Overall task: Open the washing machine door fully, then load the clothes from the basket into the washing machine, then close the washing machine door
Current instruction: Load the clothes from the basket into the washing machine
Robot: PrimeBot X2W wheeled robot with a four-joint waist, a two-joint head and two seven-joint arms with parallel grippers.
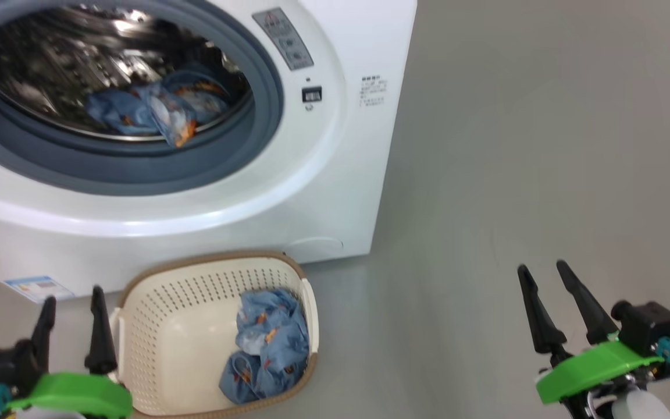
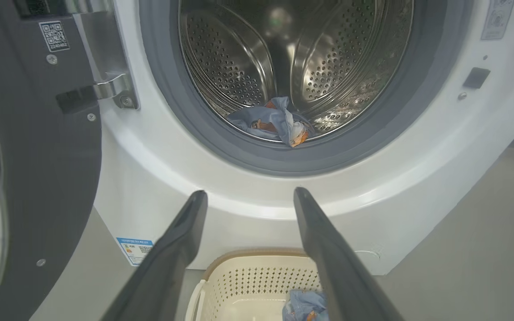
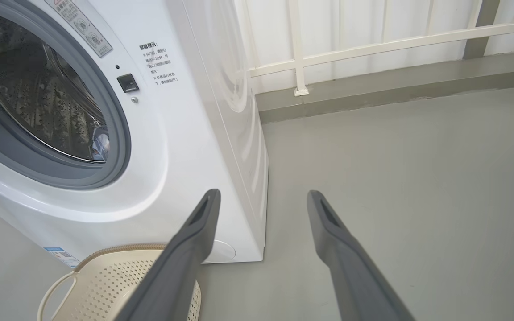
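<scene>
Big white front-loading washing machine (image 1: 323,192) with its round black-rimmed glass door (image 2: 38,156) swung wide to the left. Light blue printed clothes (image 1: 154,110) low in the steel drum (image 2: 239,67), more in the cream perforated plastic basket (image 1: 178,326) on the grey floor (image 1: 515,145) just before it. Beside the basket, left fingers (image 1: 101,331) spread wide and empty; right fingers (image 1: 535,314) likewise, over bare floor.

glossy steel drum (image 2: 239,67) — plastic basket (image 1: 195,302) (perforated), seemingly matt floor (image 1: 515,145)
</scene>
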